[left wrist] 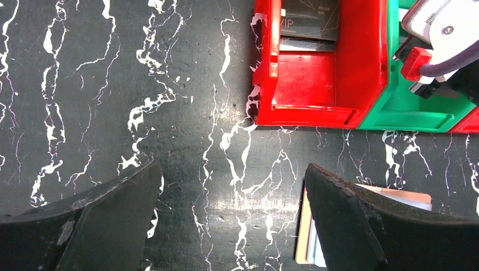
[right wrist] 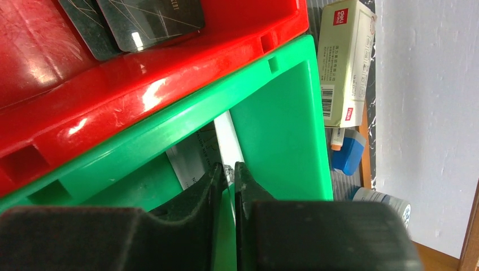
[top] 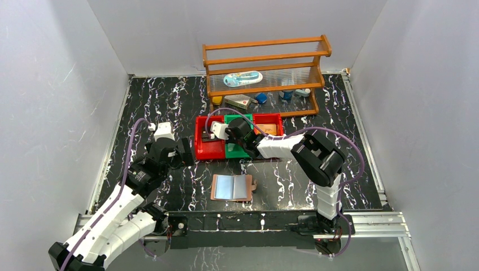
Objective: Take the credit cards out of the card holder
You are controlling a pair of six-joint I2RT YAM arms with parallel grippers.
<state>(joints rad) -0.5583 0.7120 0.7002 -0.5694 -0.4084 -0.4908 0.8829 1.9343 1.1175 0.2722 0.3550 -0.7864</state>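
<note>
Our right pincer (right wrist: 227,167) reaches into the green bin (right wrist: 282,113), jaws slightly open around a pale card (right wrist: 229,135). Two black cards (right wrist: 149,20) lie overlapping in the red bin (right wrist: 113,101). Our left pincer (left wrist: 231,169) hangs wide apart over the counter (left wrist: 85,84), near the holder (top: 233,187), which lies open and flat by the counter's front edge.

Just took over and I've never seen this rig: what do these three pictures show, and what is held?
Two robot arms at a table. The wide picture looks down from above; the others come from each wrist. An opened wallet lies near the arms; beyond it, a red bin holding dark cards and a green bin. The left gripper is open, empty. The right gripper is in the green bin, fingers nearly together around a pale card; whether it grips, I cannot tell.
</note>
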